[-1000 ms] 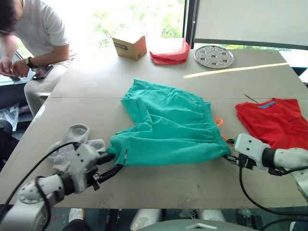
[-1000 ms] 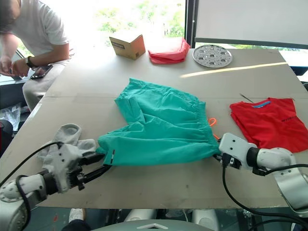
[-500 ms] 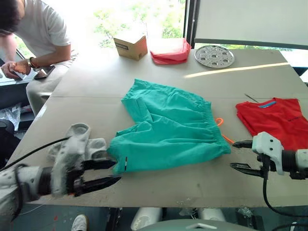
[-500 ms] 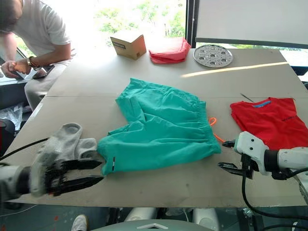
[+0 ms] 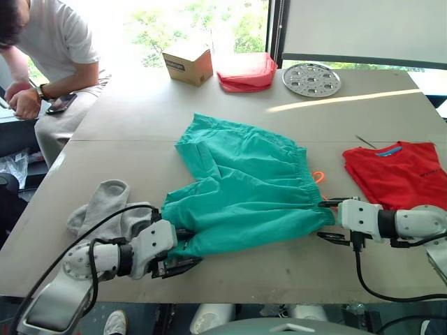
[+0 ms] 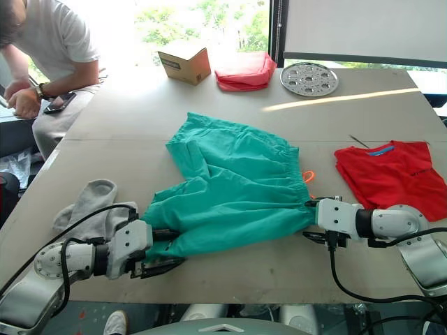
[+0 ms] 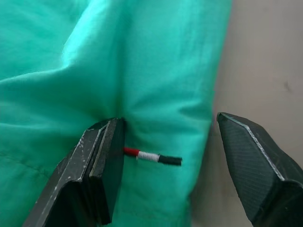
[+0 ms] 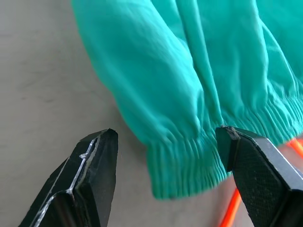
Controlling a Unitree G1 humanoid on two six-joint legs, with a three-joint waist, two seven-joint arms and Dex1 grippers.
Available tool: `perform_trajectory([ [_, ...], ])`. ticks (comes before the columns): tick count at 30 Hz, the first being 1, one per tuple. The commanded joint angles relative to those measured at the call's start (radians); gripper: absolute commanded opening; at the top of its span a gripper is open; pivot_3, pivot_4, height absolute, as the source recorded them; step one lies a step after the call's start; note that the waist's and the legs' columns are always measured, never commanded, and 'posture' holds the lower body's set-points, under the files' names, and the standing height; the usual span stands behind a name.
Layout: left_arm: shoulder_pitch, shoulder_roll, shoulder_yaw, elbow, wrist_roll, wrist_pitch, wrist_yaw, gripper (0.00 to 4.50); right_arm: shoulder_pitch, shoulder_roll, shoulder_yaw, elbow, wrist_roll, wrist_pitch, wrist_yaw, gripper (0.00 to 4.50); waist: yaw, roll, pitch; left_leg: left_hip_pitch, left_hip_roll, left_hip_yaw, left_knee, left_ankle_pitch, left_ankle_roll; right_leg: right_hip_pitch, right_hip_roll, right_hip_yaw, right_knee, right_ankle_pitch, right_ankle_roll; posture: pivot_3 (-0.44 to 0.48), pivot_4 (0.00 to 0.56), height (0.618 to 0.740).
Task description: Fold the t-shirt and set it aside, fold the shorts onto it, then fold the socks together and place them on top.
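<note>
Our left gripper [image 7: 165, 161] spread around shorts [image 5: 244, 185] hem; our right gripper [image 8: 165, 177] spread at waistband corner, folded t-shirt [image 5: 394, 174] beside.

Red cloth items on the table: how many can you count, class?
2. A bright red short-sleeved fabric t-shirt lies flat on the table's right side, beside the right hand. A smaller pinkish-red folded cloth bundle sits at the far edge, beside the cardboard box.

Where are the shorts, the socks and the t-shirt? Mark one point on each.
shorts [image 5: 244, 181]: left eye view, middle of the fabric.
socks [image 5: 105, 206]: left eye view, middle of the grey pair.
t-shirt [image 6: 394, 174]: right eye view, chest area.
</note>
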Motion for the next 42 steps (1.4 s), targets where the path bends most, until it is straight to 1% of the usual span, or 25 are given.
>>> perform_trajectory([
  [1, 0.003, 0.0, 0.005, 0.028, 0.064, -0.104, 0.016, 3.34, -0.035, 0.005, 0.009, -0.025, -0.047, -0.023, -0.03, 3.5, 0.0, 0.0, 0.0, 0.0, 0.0, 0.0, 0.0, 0.0, 0.0, 0.0, 0.0, 0.0, 0.0, 0.0, 0.0, 0.0, 0.15, 0.74],
  [2, -0.014, -0.006, -0.002, 0.059, 0.11, -0.133, 0.048, 3.34, -0.049, 0.008, 0.015, -0.018, -0.057, -0.016, -0.038, 3.5, -0.001, 0.0, 0.0, 0.0, 0.0, 0.0, 0.0, 0.0, 0.0, 0.0, 0.0, 0.0, 0.0, 0.0, 0.0, 0.0, 0.15, 0.74],
  [3, -0.03, -0.009, -0.013, 0.085, 0.144, -0.165, 0.066, 3.38, -0.062, 0.01, 0.018, -0.013, -0.064, -0.008, -0.041, 3.27, -0.001, 0.0, 0.0, 0.001, 0.0, 0.0, 0.0, 0.0, 0.0, 0.0, 0.0, 0.0, 0.0, 0.0, 0.0, 0.0, 0.15, 0.74],
  [5, -0.054, -0.012, -0.029, 0.127, 0.198, -0.207, 0.094, 3.4, -0.078, 0.009, 0.017, -0.013, -0.068, 0.02, -0.042, 2.7, 0.0, 0.001, 0.0, 0.001, 0.0, 0.0, 0.001, 0.0, 0.0, 0.001, 0.0, -0.001, 0.001, 0.001, -0.001, 0.0, 0.15, 0.74],
  [6, -0.06, -0.01, -0.034, 0.146, 0.214, -0.222, 0.099, 3.4, -0.083, 0.008, 0.016, -0.016, -0.066, 0.033, -0.039, 2.21, 0.001, 0.001, -0.001, 0.002, 0.0, 0.0, 0.001, 0.0, 0.0, 0.001, 0.0, -0.001, 0.001, 0.001, -0.001, 0.0, 0.15, 0.74],
  [9, -0.06, 0.012, -0.052, 0.194, 0.242, -0.279, 0.084, 2.55, -0.089, -0.005, 0.019, -0.03, -0.062, 0.056, -0.019, 0.84, 0.002, 0.003, -0.001, 0.003, 0.0, 0.0, 0.001, 0.0, 0.0, 0.003, 0.0, -0.001, 0.001, 0.001, -0.001, 0.0, 0.15, 0.74],
  [11, -0.065, 0.016, -0.048, 0.218, 0.227, -0.292, 0.078, 1.69, -0.101, -0.005, 0.016, -0.035, -0.062, 0.072, -0.018, 0.0, 0.002, 0.003, -0.002, 0.003, 0.0, -0.001, 0.001, 0.0, 0.0, 0.004, 0.0, -0.001, 0.001, 0.001, -0.001, 0.0, 0.15, 0.74],
  [12, -0.072, 0.022, -0.04, 0.228, 0.21, -0.293, 0.07, 1.33, -0.112, -0.007, 0.012, -0.04, -0.056, 0.085, -0.013, 0.0, 0.001, 0.003, -0.002, 0.003, 0.0, -0.001, 0.0, 0.0, 0.0, 0.004, 0.001, -0.001, 0.001, 0.001, -0.001, 0.0, 0.15, 0.74],
  [13, -0.077, 0.029, -0.025, 0.223, 0.155, -0.272, 0.039, 0.82, -0.128, -0.015, 0.0, -0.047, -0.04, 0.111, -0.001, 0.0, 0.0, 0.004, -0.002, 0.003, 0.0, -0.001, 0.0, 0.0, 0.0, 0.004, 0.001, -0.001, 0.001, 0.001, -0.001, 0.0, 0.15, 0.74],
  [14, -0.076, 0.039, -0.006, 0.205, 0.084, -0.233, 0.001, 0.42, -0.143, -0.028, -0.015, -0.057, -0.017, 0.142, 0.018, 0.0, -0.001, 0.004, -0.001, 0.003, 0.001, -0.001, 0.0, 0.0, 0.0, 0.004, 0.001, -0.002, 0.001, 0.001, 0.0, 0.0, 0.15, 0.74],
  [15, -0.063, 0.07, 0.021, 0.164, -0.02, -0.157, -0.062, 0.03, -0.164, -0.054, -0.047, -0.082, 0.037, 0.211, 0.054, 0.0, -0.003, 0.004, -0.001, 0.003, 0.001, -0.001, 0.001, 0.0, 0.0, 0.004, 0.002, -0.002, 0.001, 0.001, 0.0, 0.0, 0.15, 0.74],
  [18, -0.071, 0.16, 0.1, 0.069, -0.262, 0.085, -0.162, 0.03, -0.236, -0.145, -0.121, -0.143, 0.192, 0.398, 0.144, 0.0, -0.01, 0.002, 0.002, 0.001, 0.004, -0.001, 0.001, 0.002, 0.003, 0.001, 0.005, -0.003, 0.001, 0.001, 0.0, 0.0, 0.15, 0.74],
  [19, -0.122, 0.18, 0.111, 0.067, -0.304, 0.143, -0.164, 0.03, -0.289, -0.16, -0.124, -0.141, 0.217, 0.44, 0.145, 0.0, -0.01, 0.003, 0.003, 0.001, 0.005, -0.001, 0.001, 0.002, 0.003, 0.0, 0.005, -0.005, 0.001, 0.003, 0.003, 0.0, 0.15, 0.74],
  [20, -0.191, 0.187, 0.108, 0.084, -0.312, 0.172, -0.154, 0.03, -0.346, -0.166, -0.111, -0.125, 0.218, 0.455, 0.138, 0.0, -0.008, 0.004, 0.004, 0.0, 0.005, 0.0, 0.001, 0.002, 0.003, -0.001, 0.005, -0.005, 0.001, 0.003, 0.003, 0.0, 0.15, 0.74],
  [22, -0.399, 0.166, 0.053, 0.18, -0.231, 0.169, -0.095, 0.03, -0.493, -0.141, -0.032, -0.034, 0.128, 0.43, 0.084, 0.0, -0.005, 0.004, 0.005, 0.001, 0.005, -0.001, 0.001, 0.001, 0.003, 0.0, 0.005, -0.007, 0.001, 0.003, 0.003, 0.0, 0.15, 0.74],
  [25, -0.741, 0.082, -0.026, 0.396, -0.08, 0.139, 0.03, 0.03, -0.736, -0.028, 0.096, 0.199, -0.071, 0.313, -0.063, 0.0, -0.008, -0.003, 0.006, 0.001, 0.004, -0.001, 0.001, 0.003, 0.0, 0.0, 0.006, -0.009, 0.001, 0.003, 0.003, 0.0, 0.15, 0.74],
  [27, -0.973, 0.02, -0.049, 0.58, 0.024, 0.075, 0.142, 0.03, -0.912, 0.068, 0.144, 0.405, -0.193, 0.212, -0.212, 0.0, -0.014, -0.007, 0.006, 0.002, 0.004, -0.001, 0.001, 0.006, -0.005, 0.0, 0.008, -0.008, 0.001, 0.006, 0.0, 0.0, 0.15, 0.74],
  [28, -1.073, -0.004, -0.053, 0.664, 0.069, 0.04, 0.2, 0.03, -0.985, 0.105, 0.154, 0.498, -0.238, 0.155, -0.279, 0.0, -0.017, -0.01, 0.007, 0.001, 0.004, 0.0, 0.001, 0.009, -0.01, -0.001, 0.011, -0.006, 0.002, 0.008, 0.0, 0.0, 0.15, 0.74],
  [30, -1.244, -0.033, -0.051, 0.811, 0.14, -0.051, 0.303, 0.03, -1.122, 0.162, 0.145, 0.667, -0.302, 0.038, -0.429, 0.0, -0.025, -0.012, 0.007, -0.008, 0.004, 0.001, 0.0, 0.012, -0.015, -0.011, 0.01, -0.003, 0.002, 0.011, -0.001, 0.0, 0.15, 0.74],
  [31, -1.341, -0.041, -0.028, 0.875, 0.157, -0.101, 0.37, 0.03, -1.203, 0.176, 0.127, 0.74, -0.324, -0.044, -0.515, 0.0, -0.03, -0.012, 0.007, -0.013, 0.005, 0.001, 0.001, 0.013, -0.016, -0.016, 0.009, -0.003, 0.003, 0.012, -0.001, 0.0, 0.15, 0.74],
  [33, -1.458, -0.037, 0.019, 0.942, 0.171, -0.192, 0.459, 0.03, -1.302, 0.175, 0.092, 0.816, -0.332, -0.156, -0.586, 0.0, -0.038, -0.012, 0.007, -0.024, 0.005, 0.001, 0.003, 0.014, -0.018, -0.03, 0.008, -0.004, 0.004, 0.012, -0.001, 0.0, 0.15, 0.74],
  [35, -1.461, -0.028, 0.056, 0.932, 0.146, -0.245, 0.467, 0.03, -1.319, 0.153, 0.069, 0.832, -0.319, -0.213, -0.59, 0.0, -0.052, -0.013, 0.004, -0.035, 0.005, -0.001, 0.003, 0.015, -0.019, -0.041, 0.006, -0.007, 0.009, 0.013, -0.001, 0.0, 0.15, 0.74],
  [37, -1.37, -0.024, 0.091, 0.837, 0.1, -0.258, 0.42, 0.03, -1.272, 0.132, 0.041, 0.787, -0.29, -0.223, -0.561, 0.0, -0.064, -0.013, -0.004, -0.032, 0.004, -0.004, 0.001, 0.015, -0.019, -0.042, 0.003, -0.013, 0.016, 0.013, -0.001, 0.0, 0.15, 0.74],
  [40, -1.138, -0.019, 0.141, 0.598, -0.014, -0.158, 0.328, 0.03, -1.11, 0.102, -0.004, 0.627, -0.216, -0.139, -0.465, 0.0, -0.071, -0.011, -0.009, -0.024, 0.0, -0.009, -0.003, 0.012, -0.014, -0.04, -0.001, -0.015, 0.016, 0.012, -0.001, 0.0, 0.15, 0.74],
  [42, -0.941, -0.001, 0.16, 0.429, -0.066, -0.102, 0.269, 0.03, -0.936, 0.08, -0.036, 0.46, -0.134, -0.043, -0.378, 0.0, -0.08, -0.01, -0.008, -0.021, -0.001, -0.007, -0.01, 0.01, -0.012, -0.036, -0.002, -0.011, 0.007, 0.012, -0.001, 0.0, 0.15, 0.74],
])
